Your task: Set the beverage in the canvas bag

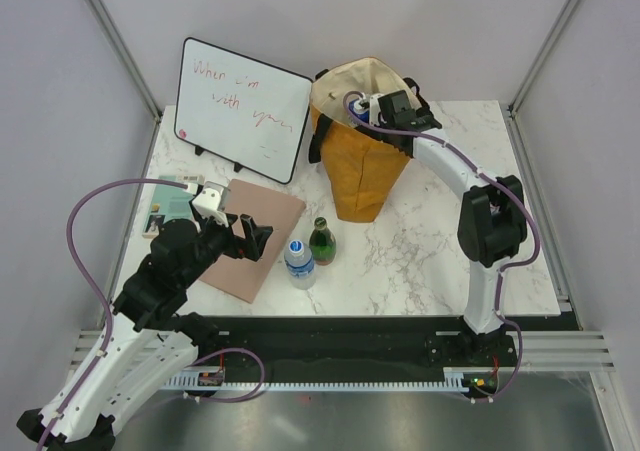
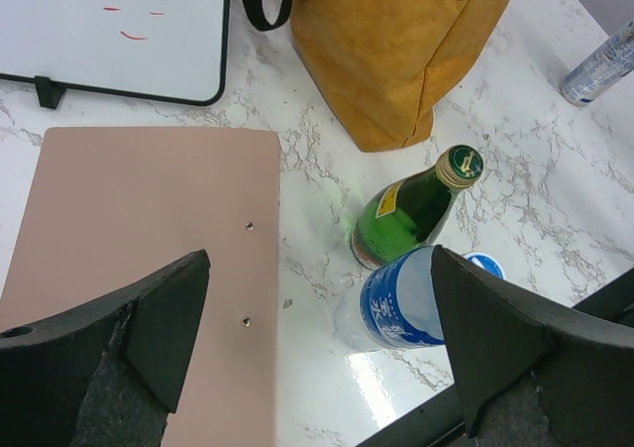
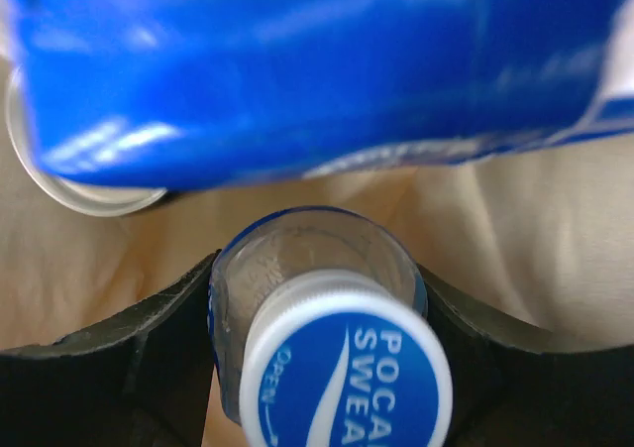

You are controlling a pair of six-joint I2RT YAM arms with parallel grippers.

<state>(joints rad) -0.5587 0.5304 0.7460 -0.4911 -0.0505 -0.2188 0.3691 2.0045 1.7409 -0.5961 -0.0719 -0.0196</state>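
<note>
- Bag [image 1: 362,171] upright on surface [image 1: 430,241]; right hand [image 1: 388,109] inside it, pinching capped bottle [image 3: 342,368] beside blue can [image 3: 297,70].
- Over board [image 1: 265,211], left hand [image 1: 260,241] spread, near green bottle [image 1: 321,241].

Left gripper [image 2: 317,269] agape — right gripper [image 3: 315,293] clamped

Tight room inside the canvas bag [image 1: 365,176]
A blue can [image 3: 297,70] lies just ahead of your right fingers [image 3: 109,368].
</note>
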